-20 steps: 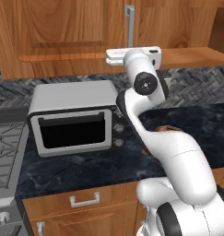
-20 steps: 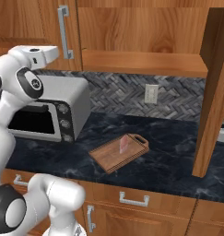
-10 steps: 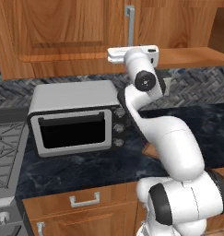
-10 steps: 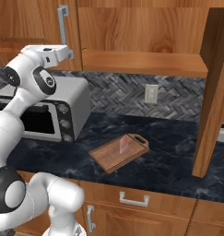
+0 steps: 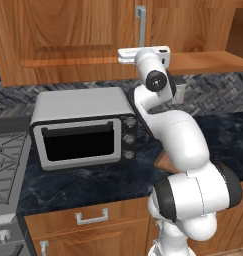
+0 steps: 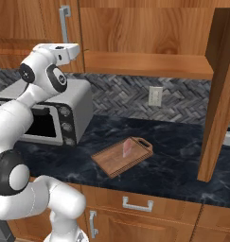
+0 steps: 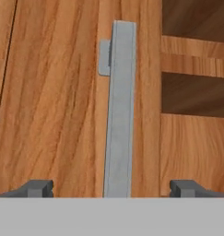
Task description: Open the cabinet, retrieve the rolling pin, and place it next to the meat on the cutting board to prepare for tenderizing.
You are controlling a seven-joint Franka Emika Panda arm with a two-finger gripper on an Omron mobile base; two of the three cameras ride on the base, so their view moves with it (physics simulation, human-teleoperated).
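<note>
The cabinet (image 5: 68, 40) is hanging above the bench, and I am working at its left door, which looks closed; the right door in the right base view is standing open, with the wooden shelf (image 6: 149, 64) bare as far as that view shows. The door's vertical grey bar handle (image 7: 119, 110) is sitting centred between my two fingertips in the hand view. The hand (image 7: 111, 188) is spread wide, holding nothing, and I am judging it is not yet touching the bar.

Step in hand, in my judgement: gripping the handle to pull the left door open. To do it well I am aiming to advance straight along the approach line until the bar lies fully between the pads, close on its lower part, then pull along the door's arc, not straight back, so the grip is not twisting off. The toaster oven (image 5: 83, 127) is standing beside the arm's forearm, below the hand, so I am keeping the sweep high.

I cannot see the rolling pin; I am presuming it lies behind the closed door. The meat (image 6: 128, 148) is lying on the cutting board (image 6: 111, 163) near the bench's front edge, well apart from the hand.

No brands, labels or legible writing are showing anywhere.
</note>
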